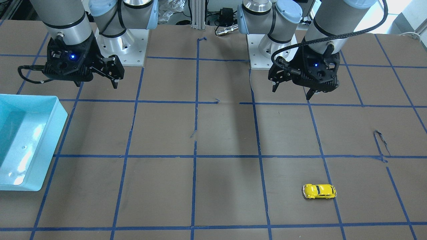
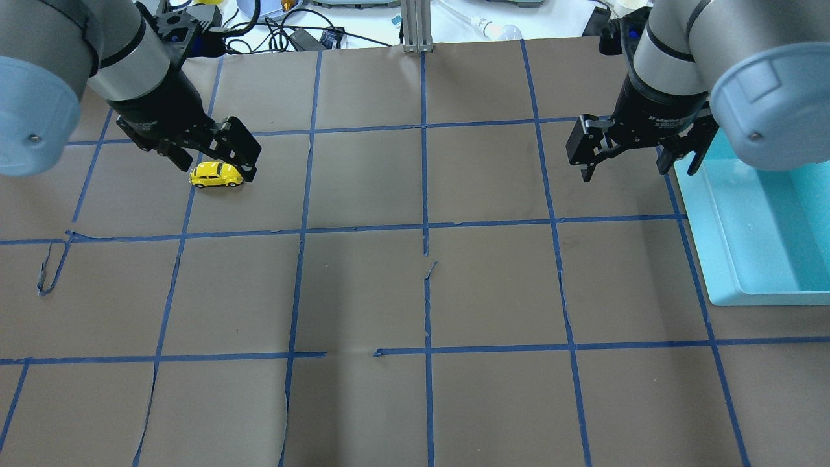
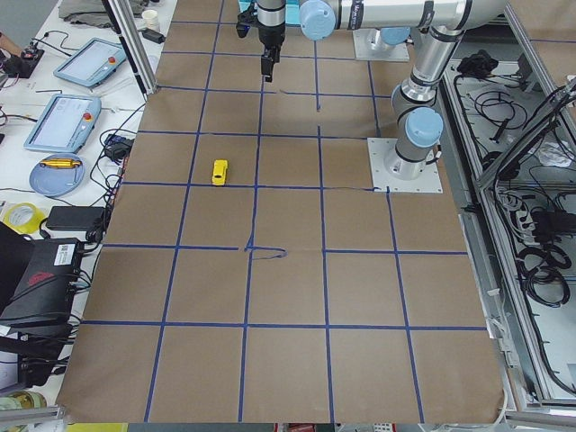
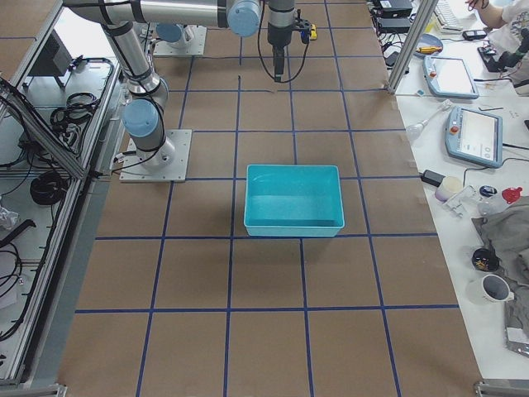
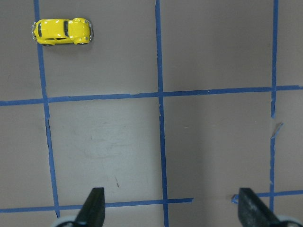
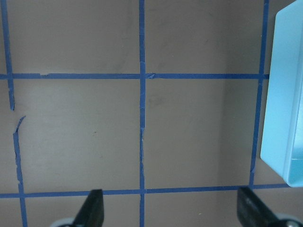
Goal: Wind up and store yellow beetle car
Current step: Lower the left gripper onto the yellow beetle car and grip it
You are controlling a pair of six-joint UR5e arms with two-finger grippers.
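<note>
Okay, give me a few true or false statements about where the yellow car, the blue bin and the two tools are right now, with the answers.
1. The yellow beetle car stands on its wheels on the table. True.
2. The car is inside the light blue bin. False: the bin is empty and the car is out on the table.
3. The left tool and the right tool are both open and hold nothing. True.
4. The bin sits on the left arm's side of the table. False: it sits beside the right tool, and the car is on the left arm's side.
</note>
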